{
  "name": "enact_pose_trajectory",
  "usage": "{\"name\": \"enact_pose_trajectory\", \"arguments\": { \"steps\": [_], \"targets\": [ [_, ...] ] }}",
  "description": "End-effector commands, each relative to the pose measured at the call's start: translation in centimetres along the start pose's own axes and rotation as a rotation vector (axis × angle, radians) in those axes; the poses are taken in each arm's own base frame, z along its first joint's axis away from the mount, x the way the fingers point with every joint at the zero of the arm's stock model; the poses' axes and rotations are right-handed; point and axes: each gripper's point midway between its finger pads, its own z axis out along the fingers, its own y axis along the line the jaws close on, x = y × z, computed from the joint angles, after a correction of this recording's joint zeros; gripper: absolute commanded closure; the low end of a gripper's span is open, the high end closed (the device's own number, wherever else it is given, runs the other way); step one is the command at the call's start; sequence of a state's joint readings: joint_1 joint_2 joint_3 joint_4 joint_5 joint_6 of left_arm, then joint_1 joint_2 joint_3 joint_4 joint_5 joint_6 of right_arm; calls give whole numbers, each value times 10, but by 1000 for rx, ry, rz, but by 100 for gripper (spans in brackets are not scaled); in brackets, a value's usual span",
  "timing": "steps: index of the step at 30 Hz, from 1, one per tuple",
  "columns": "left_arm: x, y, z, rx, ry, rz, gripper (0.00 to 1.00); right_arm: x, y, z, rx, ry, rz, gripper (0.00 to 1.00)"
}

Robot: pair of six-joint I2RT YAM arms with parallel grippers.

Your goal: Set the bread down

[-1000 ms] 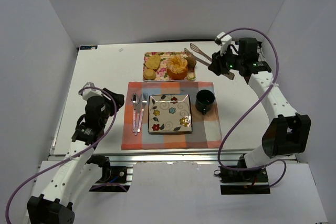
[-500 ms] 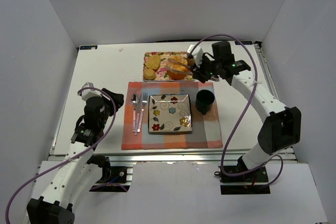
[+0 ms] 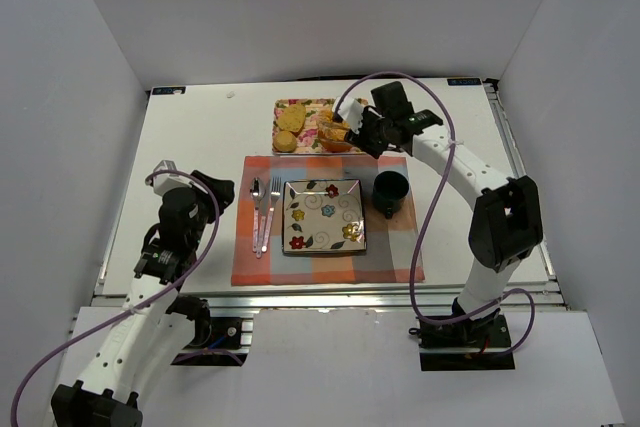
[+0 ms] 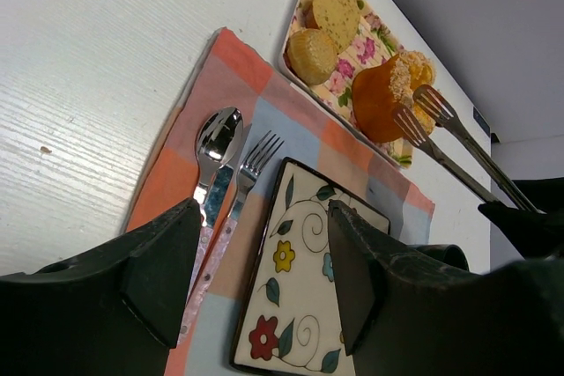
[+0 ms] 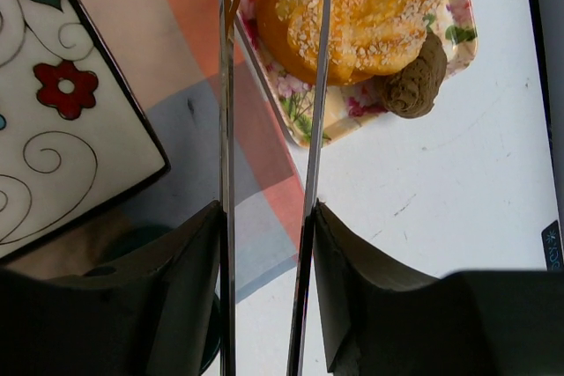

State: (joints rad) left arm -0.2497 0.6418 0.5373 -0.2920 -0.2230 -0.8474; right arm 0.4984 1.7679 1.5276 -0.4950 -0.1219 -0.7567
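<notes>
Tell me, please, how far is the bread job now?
Done: the right end effector holds the tongs. In hand: their tips sit at the bread, which lies on the floral tray. Left: lifting it and placing it, probably on the bare plate.

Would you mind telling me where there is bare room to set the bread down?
The square plate, between cutlery and dark cup, is bare. White table is open left of the placemat and right of the cup. The floral tray is crowded: rolls, bread, muffin, tongs.
</notes>
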Motion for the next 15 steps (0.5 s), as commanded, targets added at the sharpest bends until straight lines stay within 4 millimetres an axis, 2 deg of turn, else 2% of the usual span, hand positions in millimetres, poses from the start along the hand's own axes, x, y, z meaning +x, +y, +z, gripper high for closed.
{"name": "enact_pose_trajectory", "arguments": {
  "steps": [1, 5, 15],
  "targets": [
    [1, 7, -1, -19, -8, -2, 31, -12, -18, -8, 70, 2, -26, 51],
    [1, 7, 0, -18, -9, -3, 31, -6, -21, -2, 91, 30, -9, 50],
    [1, 7, 1, -19, -8, 1, 31, -8, -26, -5, 127, 21, -8, 50]
  ]
}}
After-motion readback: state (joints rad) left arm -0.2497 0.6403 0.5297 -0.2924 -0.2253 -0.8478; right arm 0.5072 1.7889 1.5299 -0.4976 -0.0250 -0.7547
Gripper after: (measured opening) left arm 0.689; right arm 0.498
